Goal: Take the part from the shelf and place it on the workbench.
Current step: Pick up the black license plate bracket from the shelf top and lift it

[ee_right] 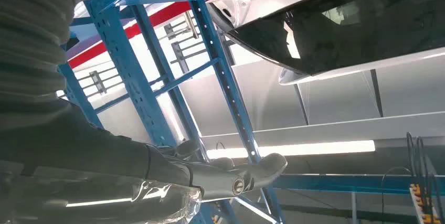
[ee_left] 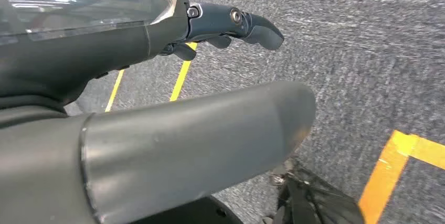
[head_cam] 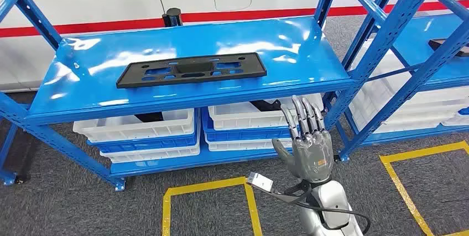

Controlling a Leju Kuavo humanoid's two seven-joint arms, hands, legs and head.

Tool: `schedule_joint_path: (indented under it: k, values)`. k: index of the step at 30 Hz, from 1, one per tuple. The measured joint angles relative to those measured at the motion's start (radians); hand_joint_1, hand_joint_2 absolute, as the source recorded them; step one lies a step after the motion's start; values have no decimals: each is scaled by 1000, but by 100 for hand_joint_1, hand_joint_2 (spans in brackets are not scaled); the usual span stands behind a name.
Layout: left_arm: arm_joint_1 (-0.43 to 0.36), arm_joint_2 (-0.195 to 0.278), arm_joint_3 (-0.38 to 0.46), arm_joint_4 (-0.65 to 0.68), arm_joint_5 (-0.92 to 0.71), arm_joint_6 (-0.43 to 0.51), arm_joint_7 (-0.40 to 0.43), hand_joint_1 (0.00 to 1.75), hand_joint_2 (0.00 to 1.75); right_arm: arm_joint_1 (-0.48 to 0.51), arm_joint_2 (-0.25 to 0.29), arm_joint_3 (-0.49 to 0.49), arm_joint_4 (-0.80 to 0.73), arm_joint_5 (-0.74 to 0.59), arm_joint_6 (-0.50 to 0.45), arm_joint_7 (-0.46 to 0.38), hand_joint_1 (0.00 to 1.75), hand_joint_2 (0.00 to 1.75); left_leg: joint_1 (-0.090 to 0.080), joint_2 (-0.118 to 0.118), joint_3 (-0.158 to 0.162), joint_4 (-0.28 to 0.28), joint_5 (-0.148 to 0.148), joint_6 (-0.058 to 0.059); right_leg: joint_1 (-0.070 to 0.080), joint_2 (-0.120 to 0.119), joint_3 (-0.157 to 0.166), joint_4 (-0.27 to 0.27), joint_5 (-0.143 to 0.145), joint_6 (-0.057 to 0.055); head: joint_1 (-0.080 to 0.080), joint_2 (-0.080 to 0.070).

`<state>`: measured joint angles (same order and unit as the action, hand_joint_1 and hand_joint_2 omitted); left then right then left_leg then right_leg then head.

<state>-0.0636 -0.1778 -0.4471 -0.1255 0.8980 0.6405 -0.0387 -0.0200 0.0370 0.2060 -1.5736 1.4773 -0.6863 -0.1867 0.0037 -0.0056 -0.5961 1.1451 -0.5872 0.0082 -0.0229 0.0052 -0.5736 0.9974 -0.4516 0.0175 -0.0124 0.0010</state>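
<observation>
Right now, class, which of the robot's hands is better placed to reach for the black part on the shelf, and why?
The right hand, probably. It is raised in front of the shelf, fingers apart and empty, below the black part. The left hand hangs over the carpeted floor, holding nothing.

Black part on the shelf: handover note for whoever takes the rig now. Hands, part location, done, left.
Right hand: raised in front of the blue shelf, fingers extended and apart, holding nothing.
Left hand: hanging over the grey floor by the yellow tape lines, holding nothing.
Black part: lying flat on the top shelf, untouched, up and to the left of the right hand.
Done: nothing yet; the part is not grasped.
Left: reach, grasp the part, lift it off, carry it to the workbench, set it down.
</observation>
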Motion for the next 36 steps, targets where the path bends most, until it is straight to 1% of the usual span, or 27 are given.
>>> schedule_joint_path:
  k: [2,3,4,5,6,7,8,9,10,13,14,15,18,19,20,21,22,24,25,27,29,30,32,33,34,35,36]
  values:
    - [0,1,1,0,2,0,1,0,0,-1,-1,-1,2,2,0,-1,0,175,1,0,-46,78,-27,-4,0,-1,1,0,-2,-3,0,0]
    - [1,2,2,0,4,0,2,0,0,-1,-1,-2,4,5,0,-2,0,175,2,1,-82,135,-42,-7,0,-1,3,0,-4,-5,1,0]
    - [1,2,3,0,6,1,4,0,0,-1,-2,-2,7,8,0,-1,0,175,3,2,-105,160,-38,-10,0,-1,5,0,-6,-5,1,0]
    - [1,2,4,0,7,1,6,0,0,-1,-2,-3,10,13,0,0,0,175,5,2,-105,142,-11,-12,-2,0,8,1,-9,-4,1,0]
    - [1,2,5,0,8,2,8,0,0,-1,-2,-3,12,16,0,3,0,175,8,3,-87,88,29,-13,-4,1,13,1,-12,-1,1,0]
    - [1,2,5,0,8,2,9,0,0,-1,-3,-3,13,18,0,5,0,175,12,4,-56,14,72,-16,-5,3,17,2,-17,4,1,0]
    - [2,2,6,0,8,2,10,0,0,-2,-3,-4,14,19,0,6,0,175,13,2,-26,-51,100,-16,-3,4,20,4,-22,11,0,0]
    - [2,2,6,0,8,2,10,0,0,-2,-4,-4,14,20,0,7,0,175,14,0,-4,-96,115,-13,0,6,22,5,-26,17,1,0]
    - [2,2,7,0,8,1,11,0,0,-3,-5,-5,15,21,0,8,0,175,13,-2,6,-117,118,-7,4,6,22,6,-28,23,2,0]
    - [3,2,8,-2,8,0,13,0,0,-3,-6,-5,15,28,0,12,0,175,8,-4,10,-122,118,17,6,6,19,6,-32,37,3,0]
    - [4,2,9,-4,8,0,13,0,0,-4,-7,-5,15,29,0,14,0,175,8,-3,11,-124,119,25,6,5,10,25,-41,39,4,0]
    - [4,2,9,-5,8,0,13,0,0,-4,-7,-6,15,30,0,15,0,175,10,-2,13,-126,120,32,5,5,-12,67,-60,39,5,0]
    - [6,2,11,-8,8,0,13,0,0,-3,-10,-6,16,30,0,15,0,175,8,0,15,-126,115,43,6,4,-122,274,-134,36,7,0]
    - [6,2,11,-8,8,0,13,0,0,-2,-11,-6,18,30,0,15,0,175,7,0,16,-126,114,44,6,4,-144,310,-140,39,7,0]
    - [6,2,11,-8,8,0,13,0,0,-2,-12,-6,19,30,0,15,0,175,7,-2,19,-126,112,44,6,4,-145,303,-128,45,7,0]
    - [6,2,11,-8,8,0,13,0,0,-2,-13,-7,19,30,0,15,0,175,6,-3,23,-126,110,44,6,3,-124,252,-101,52,7,0]
    - [6,2,11,-8,8,0,13,0,0,-2,-14,-7,19,30,0,15,0,175,6,-4,28,-126,107,42,7,2,-88,172,-66,57,8,0]
    - [6,2,11,-9,8,-1,13,0,0,-4,-14,-7,19,30,0,15,0,175,2,-6,35,-125,100,34,12,1,-26,44,-16,52,8,0]
    - [7,2,11,-10,8,0,13,0,0,-4,-14,-7,19,31,0,17,0,175,1,-6,36,-125,97,29,15,1,-13,17,-7,46,7,0]
    - [7,2,11,-10,6,5,14,0,0,-5,-16,-7,20,34,0,26,0,175,-1,-6,39,-129,95,21,17,2,-10,11,-4,32,7,0]
    - [7,3,11,-11,3,12,16,0,0,-6,-19,-7,20,40,0,44,0,175,-1,-3,35,-116,83,11,8,2,-3,5,-3,18,6,0]
    - [7,3,11,-11,1,15,18,0,0,-7,-21,-7,20,42,0,53,0,175,-1,-2,21,-84,63,7,2,2,2,2,-3,10,4,0]
    - [7,4,11,-11,-3,18,22,0,0,-8,-24,-7,20,52,0,70,0,175,1,1,-42,40,3,-1,0,0,6,0,-6,0,1,0]
    - [7,4,11,-11,-4,19,24,0,0,-7,-26,-7,20,57,0,80,0,175,2,1,-79,107,-22,-4,0,0,6,0,-7,-3,1,0]
    - [7,4,11,-11,-4,20,27,0,0,-7,-28,-6,21,62,0,89,0,175,2,2,-107,151,-31,-7,1,0,7,1,-7,-3,1,0]
    - [7,4,11,-11,-4,21,29,0,0,-7,-29,-5,22,66,0,99,0,175,3,2,-116,158,-19,-8,1,0,8,1,-8,-3,1,0]
    - [7,4,11,-11,-4,21,32,0,0,-7,-30,-3,23,70,0,111,0,175,4,3,-104,122,13,-8,0,1,10,1,-9,-3,1,0]
